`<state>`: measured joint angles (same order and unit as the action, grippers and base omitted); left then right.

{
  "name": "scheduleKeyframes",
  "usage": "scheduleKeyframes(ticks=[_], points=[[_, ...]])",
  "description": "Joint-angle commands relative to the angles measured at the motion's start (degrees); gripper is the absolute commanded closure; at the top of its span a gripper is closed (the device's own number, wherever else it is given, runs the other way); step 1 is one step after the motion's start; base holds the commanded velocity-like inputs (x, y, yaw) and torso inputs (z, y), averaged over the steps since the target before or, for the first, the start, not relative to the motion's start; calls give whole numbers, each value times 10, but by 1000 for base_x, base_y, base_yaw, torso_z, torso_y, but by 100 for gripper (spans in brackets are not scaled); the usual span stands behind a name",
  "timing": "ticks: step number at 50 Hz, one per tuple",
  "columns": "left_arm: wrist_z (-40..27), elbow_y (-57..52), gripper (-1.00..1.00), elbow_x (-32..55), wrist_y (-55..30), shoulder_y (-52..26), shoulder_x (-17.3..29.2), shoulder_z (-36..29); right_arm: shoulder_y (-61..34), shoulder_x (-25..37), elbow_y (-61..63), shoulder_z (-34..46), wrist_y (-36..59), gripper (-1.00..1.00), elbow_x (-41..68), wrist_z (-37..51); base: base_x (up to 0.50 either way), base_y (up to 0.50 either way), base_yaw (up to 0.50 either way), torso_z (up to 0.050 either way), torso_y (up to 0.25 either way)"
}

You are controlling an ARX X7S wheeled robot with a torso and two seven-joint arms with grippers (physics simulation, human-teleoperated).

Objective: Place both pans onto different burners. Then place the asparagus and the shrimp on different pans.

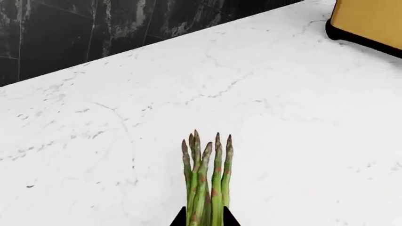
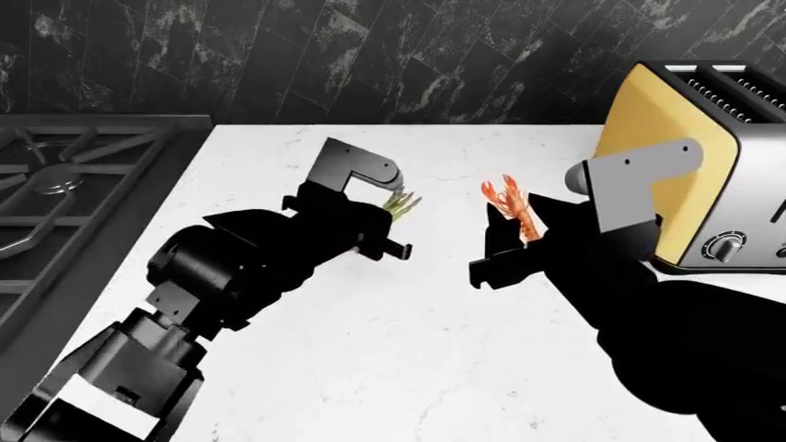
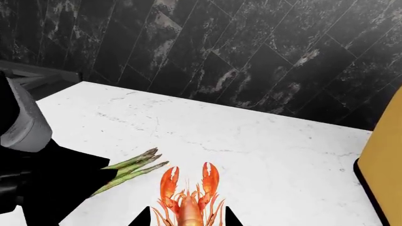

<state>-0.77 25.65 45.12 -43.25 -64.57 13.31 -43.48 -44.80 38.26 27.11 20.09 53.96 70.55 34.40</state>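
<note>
My left gripper is shut on the asparagus, a small bundle of green spears whose tips stick out past the fingertips above the white counter. In the head view the left gripper holds the asparagus at mid counter. My right gripper is shut on the orange-red shrimp, its claws pointing forward. In the head view the right gripper holds the shrimp just right of the asparagus, which also shows in the right wrist view. A burner grate lies at the far left. Both pans are out of view.
A yellow toaster stands on the white marble counter at the right, close behind my right arm; it also shows in the left wrist view. A black marble wall runs along the back.
</note>
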Motion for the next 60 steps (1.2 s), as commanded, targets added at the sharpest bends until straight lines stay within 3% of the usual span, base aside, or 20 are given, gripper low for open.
scheduleKeyframes(ticks=[1,13,22,33,46,60], points=[[-91,-226,100,97,-55,40,80,71,5,1,5,-1,-6,100,-12,-3,0,0,0,0,0],[-224,-447,100,209,-62,132,193,201,17,-1,10,-3,-22,100,-24,1,0,0,0,0,0],[-262,-572,100,208,-29,230,264,240,24,-3,26,-4,-29,100,-25,10,0,0,0,0,0],[-268,-592,100,218,-23,241,276,251,28,0,22,-3,-35,100,-36,8,-350,21,0,0,0],[-279,-604,100,231,-21,234,290,269,26,-3,19,-11,-43,100,-31,13,0,13,0,0,0],[-305,-617,100,265,-48,186,310,282,12,1,27,-21,-33,100,-10,37,1,500,0,0,0]])
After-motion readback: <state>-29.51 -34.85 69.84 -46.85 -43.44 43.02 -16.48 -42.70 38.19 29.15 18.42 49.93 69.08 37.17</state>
